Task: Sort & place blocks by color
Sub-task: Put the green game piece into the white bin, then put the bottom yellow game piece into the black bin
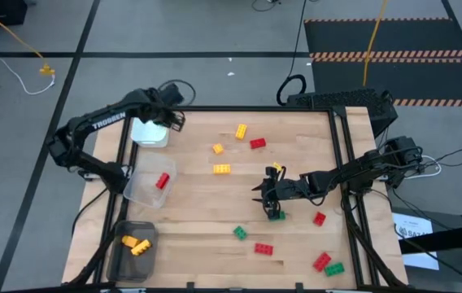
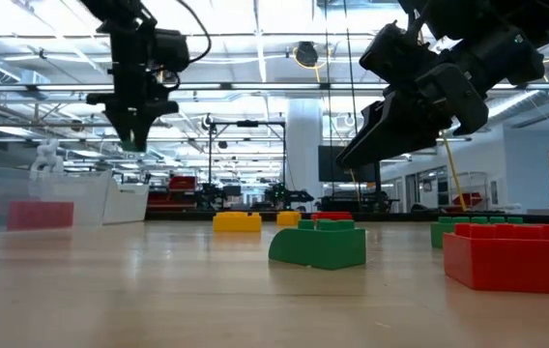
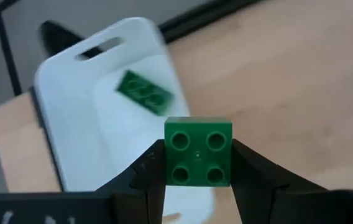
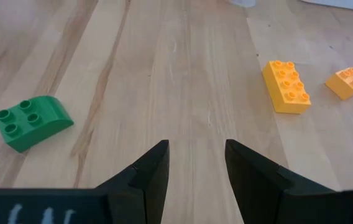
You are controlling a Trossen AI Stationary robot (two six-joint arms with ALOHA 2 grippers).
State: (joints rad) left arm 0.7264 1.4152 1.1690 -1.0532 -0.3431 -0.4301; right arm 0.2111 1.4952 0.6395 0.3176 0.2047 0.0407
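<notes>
My left gripper [image 1: 168, 119] hangs over the white tray [image 1: 149, 133] at the table's far left and is shut on a square green block [image 3: 198, 152]. Another green block [image 3: 144, 92] lies flat in that tray. My right gripper [image 4: 196, 165] is open and hovers right of the table's middle [image 1: 263, 194], touching nothing. Ahead of it on the wood lie a green round-topped block [image 4: 32, 121] and two yellow blocks [image 4: 286, 86], [image 4: 348, 82]. A green block [image 1: 276, 215] rests on the table just beside that gripper. My left gripper pinches the green four-stud block by two opposite side walls [image 3: 167, 155], one finger on each. The fingers [image 2: 134, 126] point down from above. The block is lifted clear above the white tray, its studded face turned toward the wrist camera.
The clear tray [image 1: 137, 189] holds one red block [image 1: 163, 181]; the dark tray [image 1: 124, 262] holds yellow blocks [image 1: 137, 244]. Loose red blocks [image 1: 257, 143], [image 1: 263, 248], [image 1: 321, 261], green blocks [image 1: 239, 232], [image 1: 334, 268] and yellow blocks [image 1: 241, 130], [image 1: 222, 168] are scattered over the table.
</notes>
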